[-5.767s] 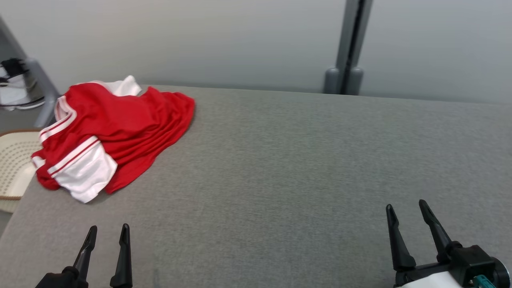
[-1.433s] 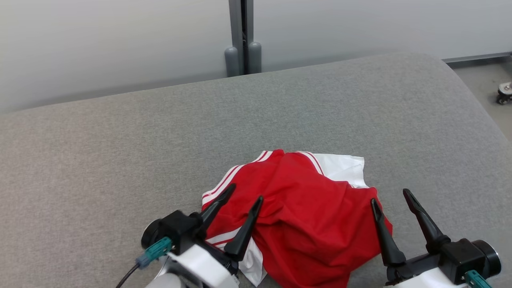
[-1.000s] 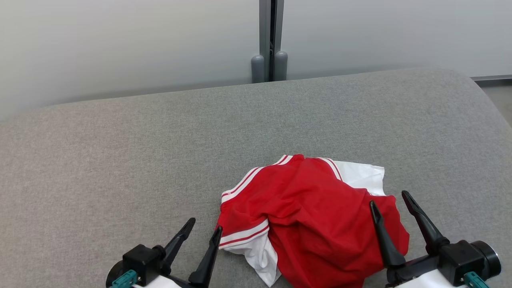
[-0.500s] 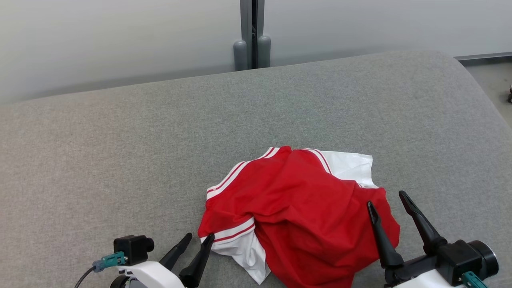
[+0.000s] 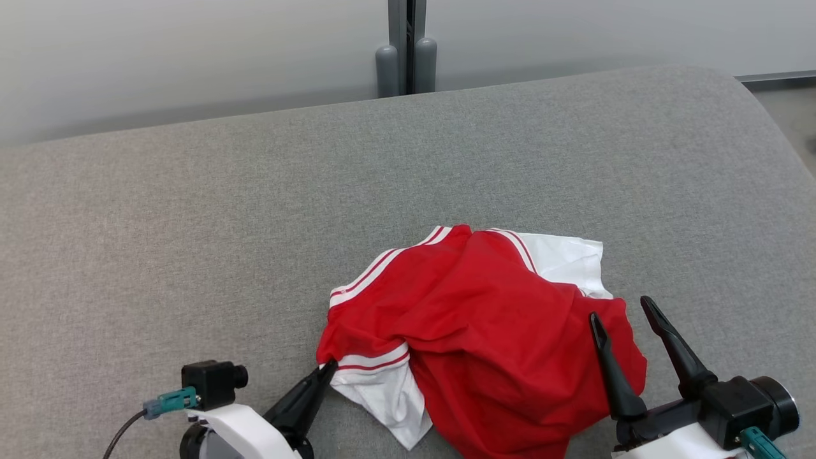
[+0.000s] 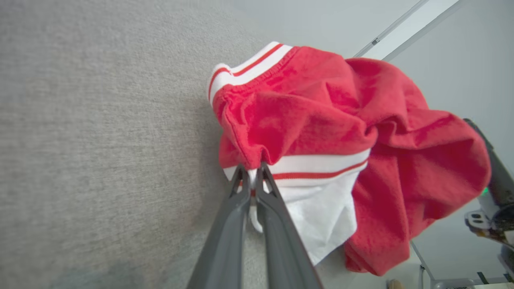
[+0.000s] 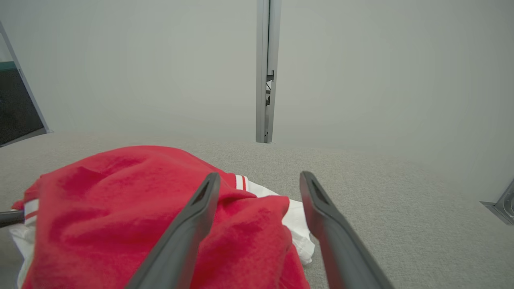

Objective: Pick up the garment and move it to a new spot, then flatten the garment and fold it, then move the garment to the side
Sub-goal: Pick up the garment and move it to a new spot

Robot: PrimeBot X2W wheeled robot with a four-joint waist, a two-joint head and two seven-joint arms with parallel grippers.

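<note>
Loosely crumpled red-and-white garment [image 5: 497, 331], left claw [image 6: 251, 171] pinching its striped edge

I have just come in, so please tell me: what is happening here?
A two-armed robot is handling a crumpled red and white garment on a grey padded surface. Its left hand is shut on the garment's edge by a striped band. Its right hand is open above the other side, holding nothing. Nothing is flattened or folded yet.

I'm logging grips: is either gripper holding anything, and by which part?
The left gripper is shut on the red and white garment, pinching its edge by the striped white band. The right gripper is open, holding nothing.
</note>
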